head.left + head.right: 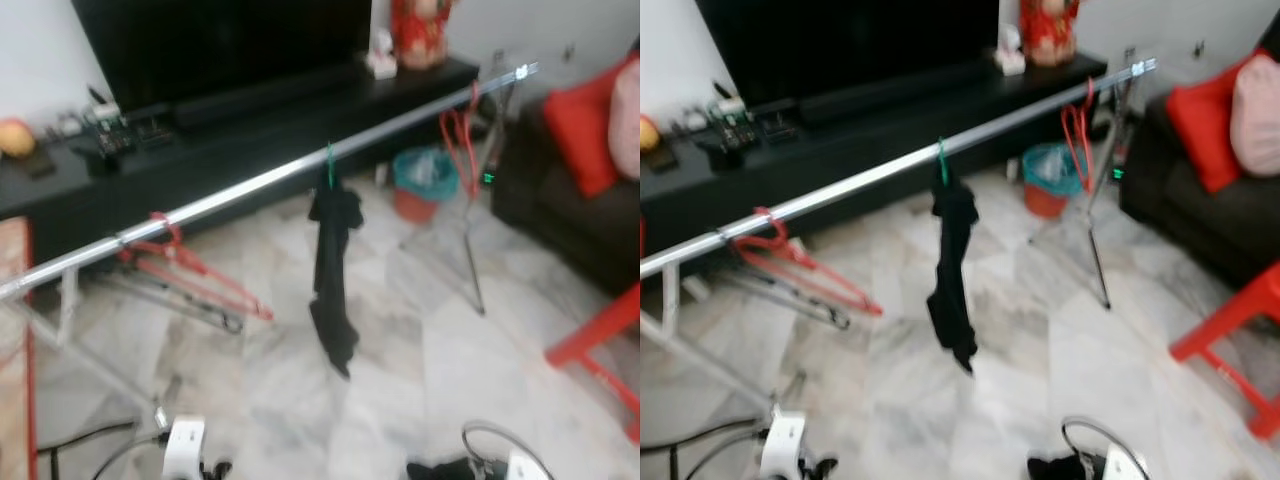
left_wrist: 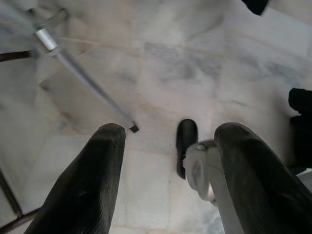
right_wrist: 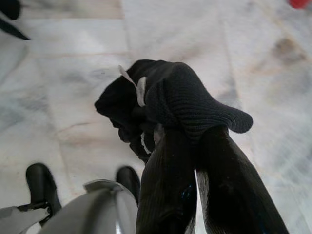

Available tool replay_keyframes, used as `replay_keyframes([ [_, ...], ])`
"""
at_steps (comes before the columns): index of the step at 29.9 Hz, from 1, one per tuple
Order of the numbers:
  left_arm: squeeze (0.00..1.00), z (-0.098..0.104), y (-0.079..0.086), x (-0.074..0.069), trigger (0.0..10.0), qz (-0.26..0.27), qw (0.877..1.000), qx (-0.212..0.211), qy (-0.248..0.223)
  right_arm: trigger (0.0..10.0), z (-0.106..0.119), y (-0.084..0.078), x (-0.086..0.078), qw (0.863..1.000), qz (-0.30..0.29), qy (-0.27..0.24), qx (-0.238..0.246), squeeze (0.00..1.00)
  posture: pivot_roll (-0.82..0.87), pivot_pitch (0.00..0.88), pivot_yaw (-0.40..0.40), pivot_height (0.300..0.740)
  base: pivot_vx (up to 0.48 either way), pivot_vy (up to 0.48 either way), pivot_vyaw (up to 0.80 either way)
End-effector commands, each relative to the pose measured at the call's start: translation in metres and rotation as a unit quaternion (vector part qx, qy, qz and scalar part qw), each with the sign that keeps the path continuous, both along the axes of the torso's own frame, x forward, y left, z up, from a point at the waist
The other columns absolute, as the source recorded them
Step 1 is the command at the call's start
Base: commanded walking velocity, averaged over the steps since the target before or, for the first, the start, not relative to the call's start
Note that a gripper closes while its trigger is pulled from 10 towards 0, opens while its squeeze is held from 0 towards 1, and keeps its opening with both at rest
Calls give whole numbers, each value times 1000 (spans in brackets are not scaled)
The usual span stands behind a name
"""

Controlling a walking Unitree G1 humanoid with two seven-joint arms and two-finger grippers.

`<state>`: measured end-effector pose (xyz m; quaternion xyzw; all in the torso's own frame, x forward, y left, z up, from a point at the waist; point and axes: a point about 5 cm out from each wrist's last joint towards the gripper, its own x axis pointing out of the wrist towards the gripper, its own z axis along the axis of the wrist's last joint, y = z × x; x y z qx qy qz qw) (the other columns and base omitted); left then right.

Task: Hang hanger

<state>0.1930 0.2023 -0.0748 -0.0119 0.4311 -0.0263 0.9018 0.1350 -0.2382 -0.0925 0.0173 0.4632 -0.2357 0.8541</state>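
A silver clothes rail [image 1: 250, 185] runs slantwise across the room. At its middle a green hanger [image 1: 330, 165] carries a black garment [image 1: 333, 270] that hangs limp. One red hanger [image 1: 190, 262] dangles near the rail's left end and another red hanger [image 1: 462, 140] near its right end. In the right wrist view my right gripper [image 3: 195, 141] is shut on a bunched black knit cloth [image 3: 180, 97] above the marble floor. My left gripper [image 2: 168, 131] is open over the floor, with nothing between its fingers. Both arms sit low at the near edge of the eye views.
A long black TV stand [image 1: 250, 120] lies behind the rail. A teal bin [image 1: 425, 180] stands by the rack's right leg [image 1: 470, 260]. A dark sofa with a red cushion [image 1: 580, 130] and a red stool [image 1: 600, 340] are at the right. Cables trail at the near left.
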Motion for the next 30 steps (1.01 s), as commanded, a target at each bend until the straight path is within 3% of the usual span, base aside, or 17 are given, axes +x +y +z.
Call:
replay_keyframes([
  [1, 0, -3, -1, -4, 10000, -1, 1000, -2, 8, 10000, 0, -2, -2, 1000, 2, 0, -8, 0, 6, 0, 28, 740, 0, 0, 800],
  [6, 0, -3, -2, -4, 10000, 0, 1000, -2, 9, 10000, 1, -1, 1, 1000, 6, -5, -12, 0, 7, 0, 24, 740, 0, 0, 779],
  [9, 0, -2, -1, -3, 10000, 0, 1000, -1, 5, 10000, 1, 1, 3, 1000, 4, -9, -4, 0, 6, 0, 23, 740, 0, 0, 0],
  [15, 0, 16, -1, 23, 10000, -31, 997, 9, -68, 10000, 2, 1, 4, 1000, 4, -11, -11, 0, 7, 0, 21, 740, 0, 0, 0],
  [18, 0, 27, -3, 38, 10000, -43, 993, 5, -114, 10000, 3, 0, 5, 1000, 3, -13, -13, 0, 6, 0, 22, 740, 0, 0, 0],
  [19, 0, 37, -3, 49, 10000, -53, 987, 6, -151, 10000, 3, 0, 5, 1000, 2, -14, -14, 0, 6, 0, 22, 740, 0, 0, 0],
  [20, 0, 37, -3, 49, 10000, -53, 987, 6, -151, 10000, 3, 0, 5, 1000, 2, -14, -14, 0, 6, 0, 22, 740, 0, 0, 0],
  [22, 0, 58, -3, 66, 10000, -59, 973, 11, -221, 10000, 3, 0, 5, 1000, 2, -15, -16, 0, 7, 0, 23, 740, 0, 0, 0],
  [23, 0, 77, -1, 78, 10000, -58, 959, 13, -278, 10000, 3, 0, 5, 1000, 3, -16, -17, 0, 8, 0, 23, 740, 0, 0, 0],
  [27, 0, 91, -1, 83, 10000, -60, 945, 18, -320, 10000, 3, 1, 5, 1000, 4, -15, -18, 0, 10, 0, 22, 740, 0, 0, 0],
  [28, 0, 105, -3, 84, 10000, -59, 931, 18, -361, 10000, 3, 2, 5, 1000, 6, -15, -19, 0, 11, 0, 23, 740, 0, 0, 0],
  [30, 0, 120, -9, 85, 10000, -60, 916, 17, -397, 10000, 3, 2, 6, 1000, 7, -16, -20, 0, 11, 0, 22, 740, 0, 0, 0],
])
